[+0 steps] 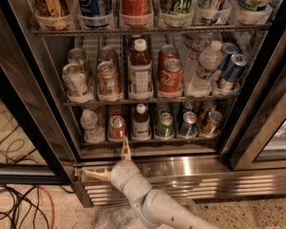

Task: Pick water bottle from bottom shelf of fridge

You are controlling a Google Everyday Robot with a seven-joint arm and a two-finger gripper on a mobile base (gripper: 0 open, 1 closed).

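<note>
The fridge (190, 168) stands open in front of me, its steel frame and louvred base grille below the racks. The water bottle (89, 123), small, clear and crinkled with a pale cap, stands at the far left of the bottom shelf (148, 140). My gripper (109, 161) is low in front of the fridge's steel sill, below and slightly right of the water bottle and apart from it. It is open and empty, with one finger (126, 150) pointing up toward the shelf edge and the other finger (95, 174) pointing left.
Right of the water bottle on the bottom shelf stand a red can (117, 127), a dark-liquid bottle (141, 122) and several more cans. A taller clear bottle (205, 67) sits on the middle tier. Cables (19, 204) lie on the floor at left. A glass door edge (257, 123) stands at right.
</note>
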